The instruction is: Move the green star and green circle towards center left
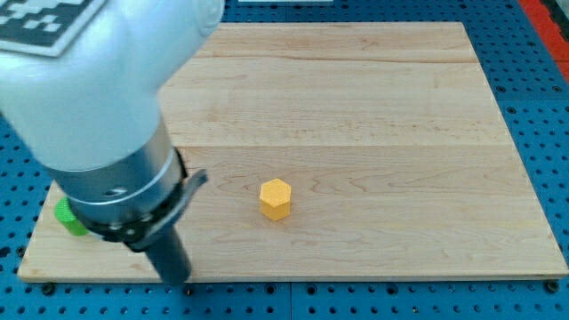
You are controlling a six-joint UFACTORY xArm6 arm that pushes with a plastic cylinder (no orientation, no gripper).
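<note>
A green block (68,216) shows only as a small part at the view's lower left, mostly hidden behind my arm's grey and white body; I cannot tell its shape. No second green block shows. My dark rod runs down to my tip (178,280) near the board's bottom edge, to the right of and a little below the green block.
A yellow hexagon block (276,199) sits on the wooden board (373,107), right of my tip. My arm's large body (98,107) covers the board's left part. A blue perforated table (542,107) surrounds the board.
</note>
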